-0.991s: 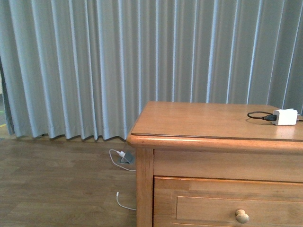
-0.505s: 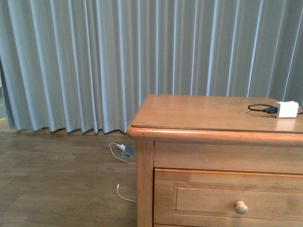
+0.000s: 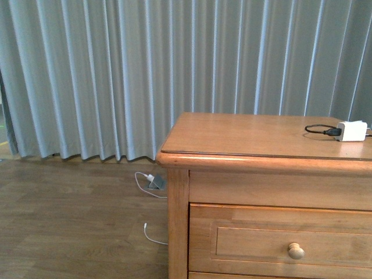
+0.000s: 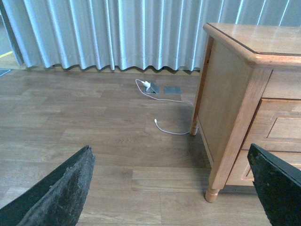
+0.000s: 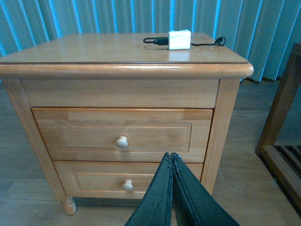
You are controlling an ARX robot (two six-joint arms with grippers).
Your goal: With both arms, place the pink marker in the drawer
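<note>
While the front view shows neither arm, wrist views show left claw (image 4: 171, 188) released, right claw (image 5: 173, 160) clenched.

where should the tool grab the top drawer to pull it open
Grip the round knob at the centre of the top drawer, coming straight at the front. The panel is flat and recessed, with no edge to catch; the knob is the only part that sticks out. The right tool is shut and must open first.

The drawer (image 3: 279, 244) runs off the front view's right and lower edges; the charger's cable (image 3: 318, 129) seems clipped there too.
</note>
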